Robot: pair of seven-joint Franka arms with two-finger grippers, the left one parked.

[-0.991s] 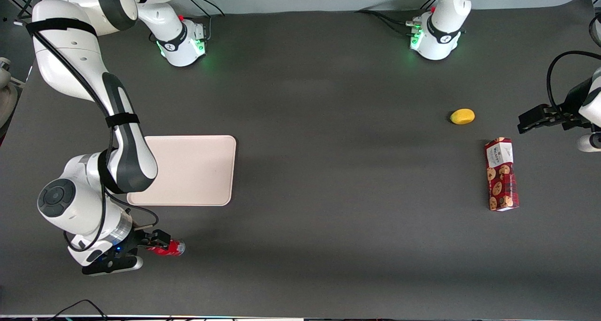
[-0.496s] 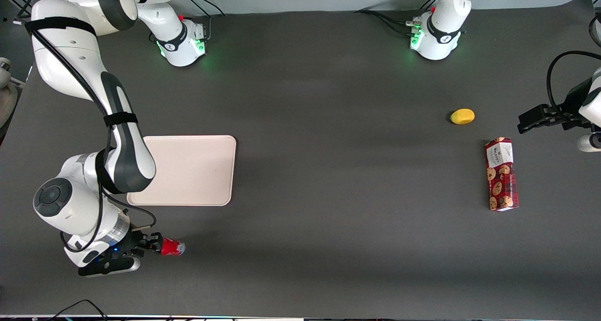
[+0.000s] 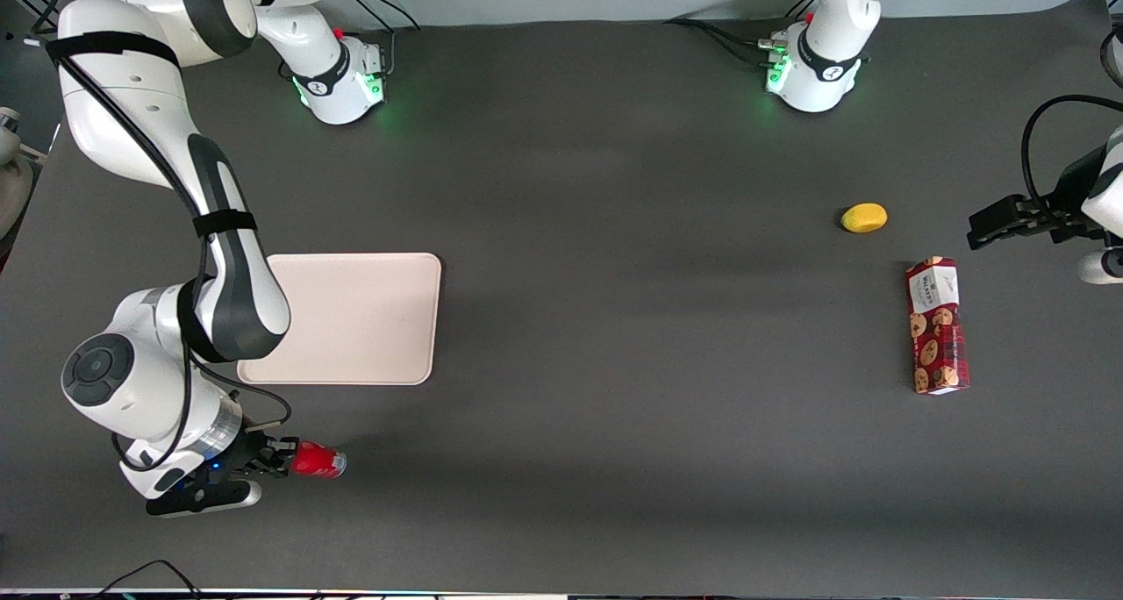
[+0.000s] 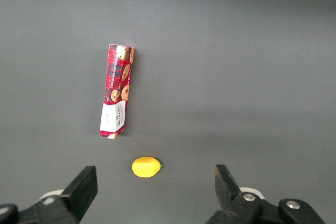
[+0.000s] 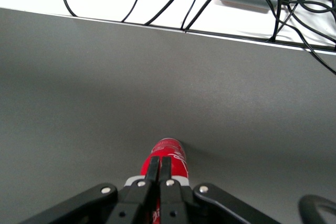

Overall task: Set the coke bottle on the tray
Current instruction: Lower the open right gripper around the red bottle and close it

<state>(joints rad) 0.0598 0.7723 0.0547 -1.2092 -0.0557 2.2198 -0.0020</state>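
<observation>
The coke bottle [image 3: 318, 461] is small and red and stands upright on the dark table, nearer the front camera than the tray [image 3: 368, 319]. The tray is pale cream, flat and bare, partly covered by my arm. My right gripper [image 3: 279, 460] is high above the table, at the bottle's top end. In the right wrist view the gripper [image 5: 159, 160] has its two fingers pressed together, lying over the top of the bottle [image 5: 176, 153]. The bottle's neck and cap are hidden under the fingers.
A red patterned cookie box [image 3: 937, 326] and a yellow lemon-like fruit [image 3: 864, 217] lie toward the parked arm's end of the table; both show in the left wrist view, the box [image 4: 116, 91] and the fruit [image 4: 145, 167]. The table edge with cables [image 5: 210, 3] runs ahead of the gripper.
My gripper has closed its fingers, so more of the red body shows. The bottle has stayed in place on the table.
</observation>
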